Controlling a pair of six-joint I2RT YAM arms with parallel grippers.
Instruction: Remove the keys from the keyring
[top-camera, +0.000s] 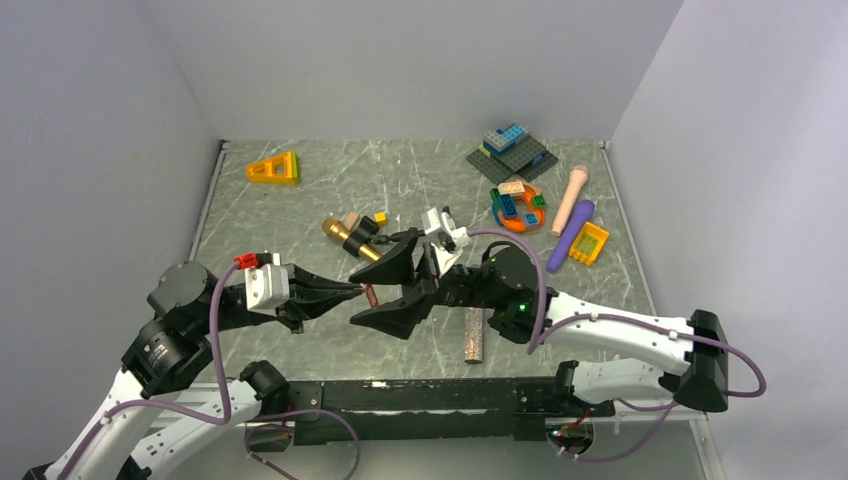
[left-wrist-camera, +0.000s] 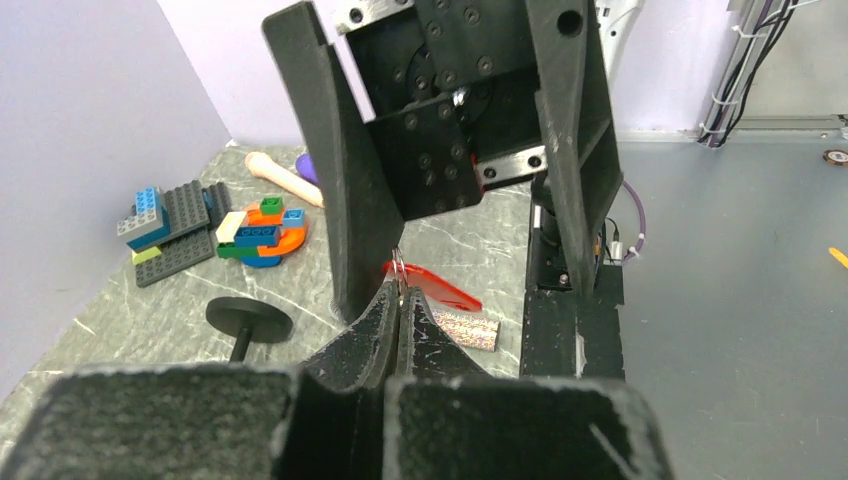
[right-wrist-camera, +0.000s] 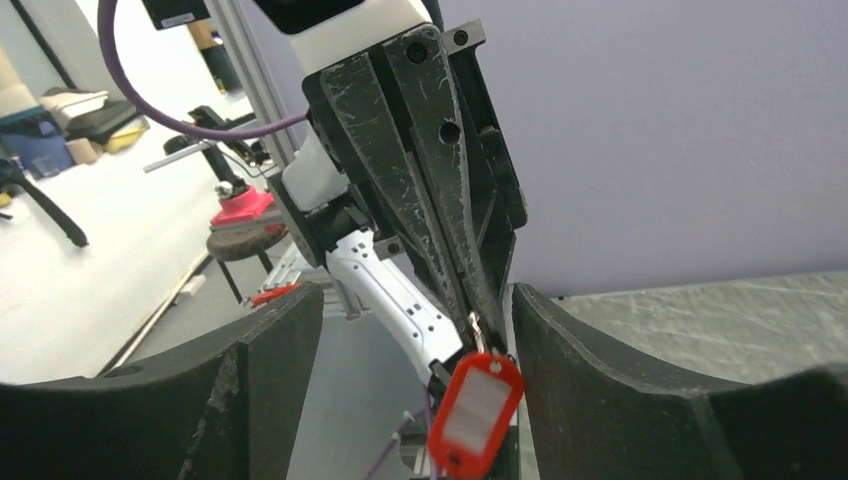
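Note:
My left gripper (top-camera: 358, 291) is shut on a thin metal keyring (left-wrist-camera: 400, 266) and holds it above the table. A red plastic key tag (top-camera: 370, 296) hangs from the ring; it also shows in the left wrist view (left-wrist-camera: 437, 286) and the right wrist view (right-wrist-camera: 477, 415). I cannot make out any keys. My right gripper (top-camera: 378, 290) is wide open, facing the left one, with one finger on each side of the left fingertips (right-wrist-camera: 478, 300) and the tag. It touches nothing that I can see.
A glittery cylinder (top-camera: 474, 335) lies near the front edge. A gold microphone toy (top-camera: 350, 238), brick plates (top-camera: 511, 152), an orange ring with bricks (top-camera: 518, 207), pink and purple sticks (top-camera: 571, 215) and an orange wedge (top-camera: 274, 168) lie farther back. A black disc on a stem (left-wrist-camera: 248, 322) lies on its side behind the grippers.

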